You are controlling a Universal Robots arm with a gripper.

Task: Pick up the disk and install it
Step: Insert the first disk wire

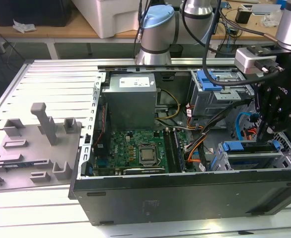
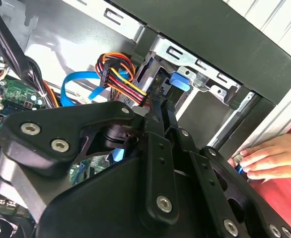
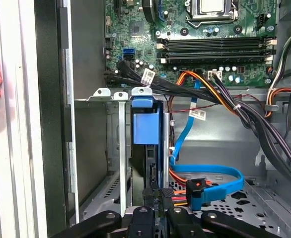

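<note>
The disk (image 1: pixel 249 147) stands on edge inside the lower drive cage (image 1: pixel 230 161) at the exterior view's right, its blue carrier frame facing up. In the first wrist view the disk (image 3: pixel 145 126) fills one slot of the cage (image 3: pixel 102 92). In the second wrist view its blue tab (image 2: pixel 179 82) sticks out of the cage. My gripper (image 1: pixel 264 133) hangs straight over the disk. Its fingers sit close together, shut, at the disk's near end (image 3: pixel 157 194) (image 2: pixel 160 106). Whether they pinch the frame is hidden.
The open computer case (image 1: pixel 185 191) holds a motherboard (image 1: pixel 135 148), a grey power supply (image 1: pixel 130 99) and an upper cage with a blue latch (image 1: pixel 207 79). Blue and orange cables (image 3: pixel 210 181) lie beside the cage. A person's hand (image 2: pixel 269 156) is at the table edge. A grey fixture (image 1: pixel 36 144) sits at the left.
</note>
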